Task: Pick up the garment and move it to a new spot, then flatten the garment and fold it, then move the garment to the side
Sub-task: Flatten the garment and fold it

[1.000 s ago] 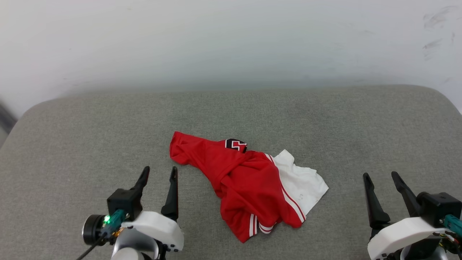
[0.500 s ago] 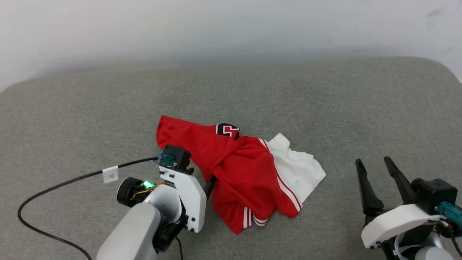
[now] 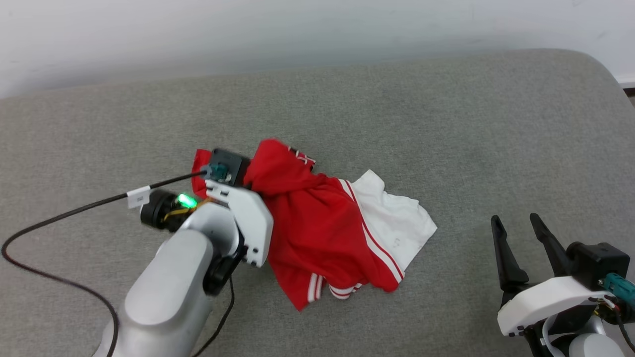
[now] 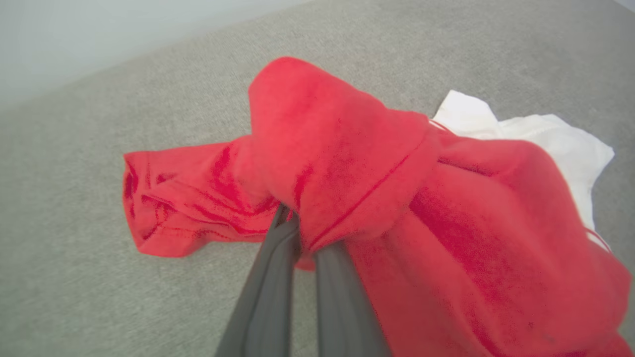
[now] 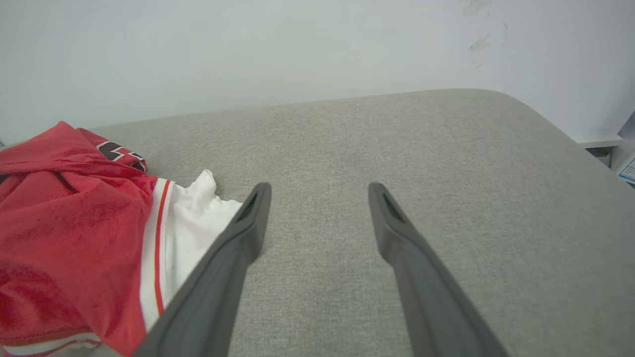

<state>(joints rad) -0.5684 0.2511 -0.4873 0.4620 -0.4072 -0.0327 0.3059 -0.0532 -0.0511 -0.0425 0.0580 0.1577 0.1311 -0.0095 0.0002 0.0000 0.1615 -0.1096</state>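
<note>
The garment (image 3: 317, 223) is a crumpled red jersey with a white sleeve, lying in the middle of the grey cushion (image 3: 446, 124). My left gripper (image 4: 302, 233) is shut on a fold of its red fabric, and that fold is raised into a hump (image 4: 327, 148). In the head view the left wrist (image 3: 238, 198) covers the garment's left end. Over at the lower right, my right gripper (image 3: 518, 223) stands open above bare cushion, well clear of the white sleeve (image 3: 397, 223). The right wrist view has the garment (image 5: 74, 223) at its left and the open fingers (image 5: 248, 228) beside the sleeve.
A black cable (image 3: 74, 213) with a white tag runs from the left wrist across the cushion's left side. A pale wall (image 3: 297, 29) stands behind the cushion. The cushion's rounded right corner (image 3: 600, 74) drops off near a small shelf edge (image 5: 610, 148).
My left arm reached in from the lower left, closed on the garment's red fabric and lifted a fold. The head camera tilted down. The right gripper stayed open.
</note>
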